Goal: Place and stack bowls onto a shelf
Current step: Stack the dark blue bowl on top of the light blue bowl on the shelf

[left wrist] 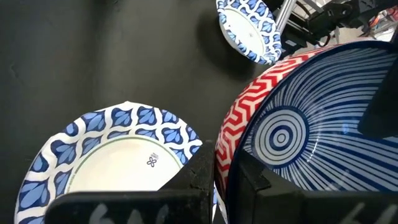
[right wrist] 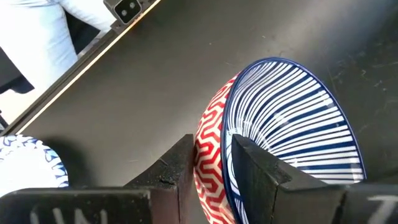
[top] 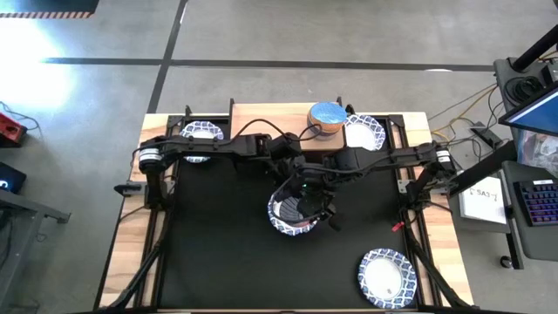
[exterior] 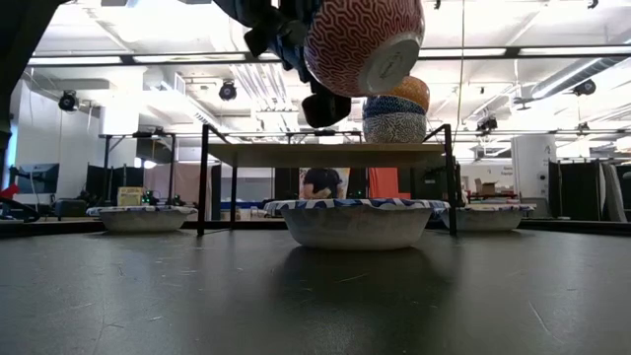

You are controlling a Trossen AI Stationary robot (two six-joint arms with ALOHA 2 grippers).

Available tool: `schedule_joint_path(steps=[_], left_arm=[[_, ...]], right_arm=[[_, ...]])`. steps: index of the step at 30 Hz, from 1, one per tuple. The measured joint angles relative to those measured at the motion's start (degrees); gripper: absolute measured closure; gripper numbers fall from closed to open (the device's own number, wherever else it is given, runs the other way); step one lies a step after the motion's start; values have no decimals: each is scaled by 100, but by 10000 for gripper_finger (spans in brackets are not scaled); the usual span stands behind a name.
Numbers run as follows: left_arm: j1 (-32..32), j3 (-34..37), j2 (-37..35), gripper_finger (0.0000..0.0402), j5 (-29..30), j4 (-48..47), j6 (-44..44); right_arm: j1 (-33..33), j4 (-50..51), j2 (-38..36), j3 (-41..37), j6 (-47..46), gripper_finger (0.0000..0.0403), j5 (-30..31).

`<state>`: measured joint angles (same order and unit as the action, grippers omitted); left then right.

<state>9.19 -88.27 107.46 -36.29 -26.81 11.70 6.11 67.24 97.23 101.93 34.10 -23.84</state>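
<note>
The right gripper (right wrist: 211, 150) sits closest to its own wrist camera. Its two dark fingers are set narrow, still part open around the rim of the red bowl (right wrist: 273, 124) with one finger inside and one outside. The left gripper (left wrist: 219, 165) pinches the same bowl's rim from the other side, with its fingers almost together. Both arms meet above the middle of the black table (top: 218, 253).

The red bowl hangs in the air, tipped steeply onto its side. It has red and white zigzags outside, fine blue and white stripes running to a bullseye inside, and a plain pale foot.

A wide white bowl (exterior: 355, 222) with a blue leaf-pattern rim rests on the table directly beneath it.

From above, the shelf (top: 270, 118) lies at twelve o'clock from the grippers, its wooden board running nine to three. The stack of small bowls (top: 327, 116) stands at about one o'clock, on the right arm's side. The held bowl is round, so it probably needs levelling before it nests, not turning.

More white bowls lie at ten (top: 200, 133), one (top: 366, 133) and four o'clock (top: 384, 277).
</note>
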Motion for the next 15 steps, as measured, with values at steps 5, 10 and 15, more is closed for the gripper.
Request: schedule_joint_path(steps=[5,10,15], left_arm=[[3,0,66,396,-78,30,-61],[3,0,183,395,-177,83,-101],[7,-4,181,389,-165,75,-228]], right_arm=[[2,-7,2,-4,-85,312,-3],[0,26,31,-11,-146,342,-39],[0,17,39,-11,-150,370,-64]])
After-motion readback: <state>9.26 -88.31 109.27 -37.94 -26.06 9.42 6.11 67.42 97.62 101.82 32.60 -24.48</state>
